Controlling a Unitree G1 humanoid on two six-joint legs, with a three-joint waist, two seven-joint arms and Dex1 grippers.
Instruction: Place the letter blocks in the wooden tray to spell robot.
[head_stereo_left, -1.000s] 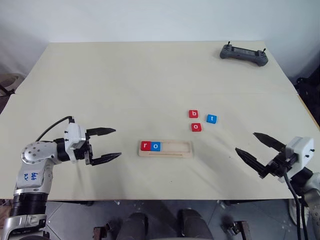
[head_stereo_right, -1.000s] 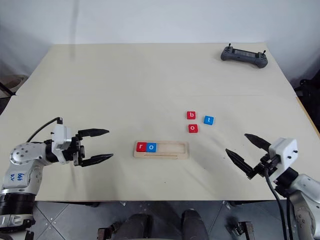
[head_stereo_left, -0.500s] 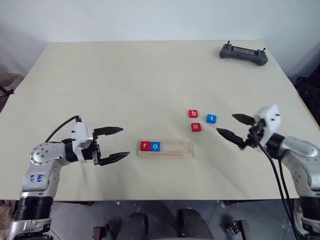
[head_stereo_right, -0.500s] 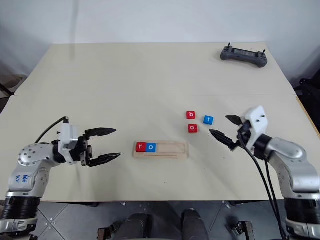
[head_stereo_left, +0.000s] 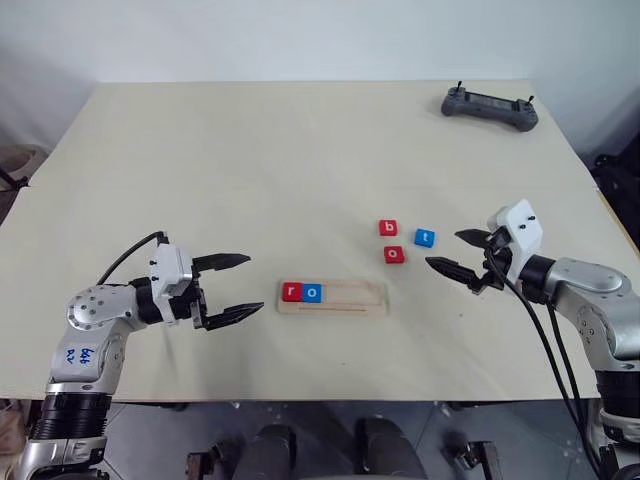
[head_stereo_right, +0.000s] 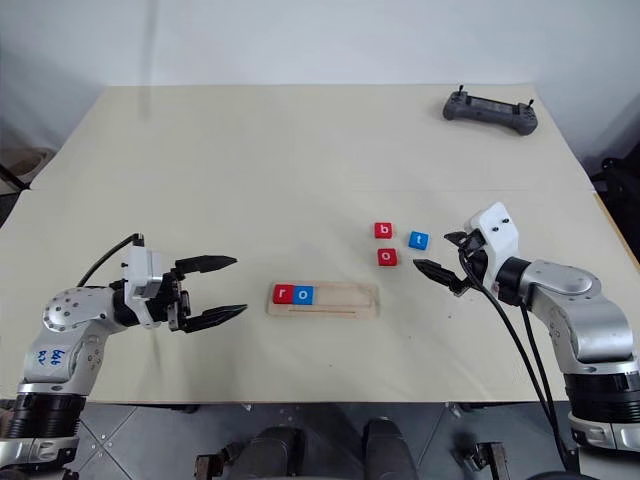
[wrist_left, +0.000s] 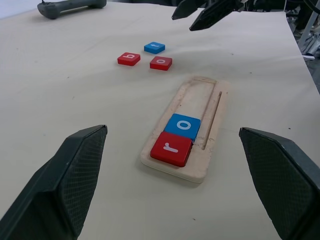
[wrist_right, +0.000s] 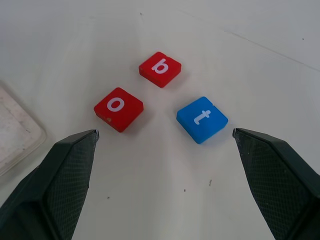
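Wooden tray (head_stereo_left: 332, 297) lies on the tabletop (head_stereo_left: 250, 170), holding red r (head_stereo_left: 291, 292) and blue o (head_stereo_left: 312, 293) side by side at its left end; the rest of the groove is free.

Beyond the tray's right end, well apart from it: red b (head_stereo_left: 388, 228), blue t (head_stereo_left: 424, 238), red o (head_stereo_left: 394, 254), close together but not touching.

Right pincer (head_stereo_left: 462, 255) is spread wide and empty, just right of the three loose blocks and aimed at them. Left pincer (head_stereo_left: 232, 288) is likewise spread and empty, left of the tray.

Risks, judged:
- Next letter needed is b, but it lies behind o and t, so fingers may nudge or grab a neighbour.
- Thin flat tiles could slip or tilt.
- Setting b down may shove the seated blue o.
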